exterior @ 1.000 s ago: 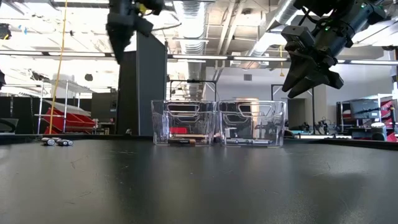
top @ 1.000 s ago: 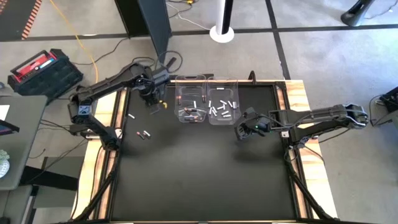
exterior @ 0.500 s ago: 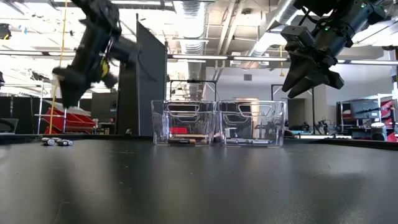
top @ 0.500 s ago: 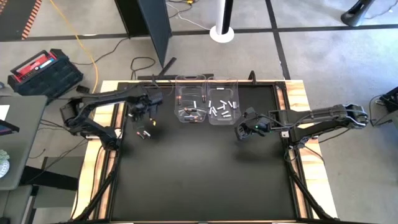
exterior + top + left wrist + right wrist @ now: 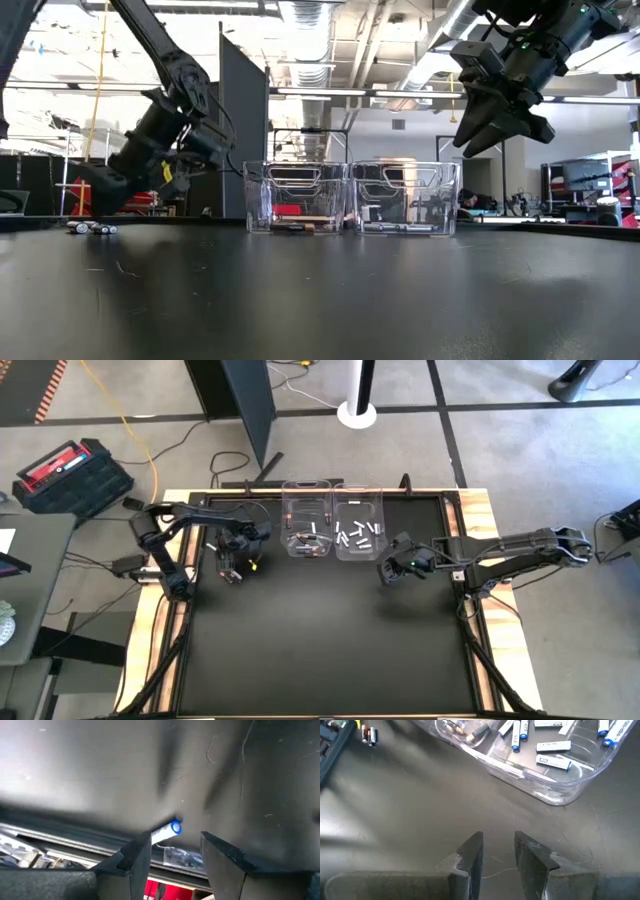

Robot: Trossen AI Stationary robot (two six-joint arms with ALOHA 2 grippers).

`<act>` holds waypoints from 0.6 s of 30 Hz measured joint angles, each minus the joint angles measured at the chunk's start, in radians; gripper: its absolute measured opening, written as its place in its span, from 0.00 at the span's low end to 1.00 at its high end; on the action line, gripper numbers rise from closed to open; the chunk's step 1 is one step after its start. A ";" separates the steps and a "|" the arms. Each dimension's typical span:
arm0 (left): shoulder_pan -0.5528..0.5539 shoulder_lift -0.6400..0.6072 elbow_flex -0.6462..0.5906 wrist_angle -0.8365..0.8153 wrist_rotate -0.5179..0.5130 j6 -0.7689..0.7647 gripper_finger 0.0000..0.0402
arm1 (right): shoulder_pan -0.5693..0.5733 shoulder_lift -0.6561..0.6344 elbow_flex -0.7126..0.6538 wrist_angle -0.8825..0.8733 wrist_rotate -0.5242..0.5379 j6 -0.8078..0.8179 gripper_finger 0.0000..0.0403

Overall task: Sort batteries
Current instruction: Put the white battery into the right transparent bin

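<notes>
1. While most of the batteries already lie in the two clear bins, you still have a few loose on the counter (image 5: 330,650): judging by this, the sort is well along but not finished.
2. You can see the right bin (image 5: 358,532) holding a scatter of white cells (image 5: 554,754), and the left bin (image 5: 306,532) holding a few darker, copper-toned ones (image 5: 465,732).
3. What is left, as far as the views show: a small cluster of loose batteries (image 5: 92,228) at the counter's left side, and one white cell with a blue end (image 5: 167,831) lying just ahead of the left hand's fingers. Whether that cell belongs to the cluster, you cannot tell.
4. Your left hand (image 5: 172,851) is low over the counter beside the left bin, jaws apart and holding nothing.
5. Your right hand (image 5: 497,851) hangs above the counter just right of the bins, jaws a narrow gap apart, also carrying nothing.
6. Against a second ago, your left arm has swung from the counter's far edge by the left bin, down and toward the loose cells. The right arm has not moved, and the bins' contents look unchanged.
</notes>
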 joint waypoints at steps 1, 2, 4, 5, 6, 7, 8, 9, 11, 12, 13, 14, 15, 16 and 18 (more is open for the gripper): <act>0.005 0.011 0.000 0.003 0.000 0.012 0.41 | 0.000 0.000 0.000 0.000 0.000 0.008 0.31; 0.011 0.021 0.000 0.008 0.000 0.024 0.41 | 0.000 0.000 0.000 0.000 0.000 0.012 0.31; 0.024 0.034 0.000 0.012 -0.011 0.049 0.41 | 0.000 0.000 0.000 0.000 0.000 0.026 0.31; 0.032 0.035 0.000 0.014 -0.018 0.062 0.41 | 0.000 0.000 0.000 0.000 0.000 0.027 0.31; 0.039 0.035 0.000 0.019 -0.027 0.080 0.41 | 0.000 0.000 0.000 0.000 0.000 0.027 0.31; 0.046 0.034 0.000 0.027 -0.031 0.097 0.41 | 0.000 0.000 0.000 0.001 0.000 0.029 0.31; 0.055 0.035 0.000 0.038 -0.031 0.113 0.41 | 0.000 0.000 0.000 0.001 0.000 0.030 0.31; 0.064 0.035 0.000 0.045 -0.031 0.126 0.41 | 0.000 0.000 0.000 0.002 0.000 0.030 0.31; 0.085 0.035 0.000 0.051 -0.030 0.150 0.41 | 0.000 0.000 0.000 0.002 0.000 0.033 0.31; 0.095 0.035 0.000 0.054 -0.031 0.163 0.41 | 0.000 0.000 0.000 0.002 0.000 0.037 0.31; 0.103 0.035 -0.002 0.059 -0.030 0.176 0.41 | 0.000 0.000 0.000 0.002 0.000 0.041 0.31; 0.112 0.035 -0.004 0.058 -0.029 0.188 0.41 | 0.000 0.000 0.000 0.002 0.000 0.045 0.31; 0.119 0.035 -0.006 0.049 -0.022 0.196 0.41 | 0.000 0.000 0.000 0.001 0.000 0.046 0.31; 0.125 0.035 -0.010 0.043 -0.014 0.204 0.41 | 0.000 0.000 0.000 0.001 0.000 0.046 0.31; 0.134 0.036 -0.018 0.045 -0.011 0.213 0.41 | 0.000 0.000 0.000 0.001 0.000 0.046 0.31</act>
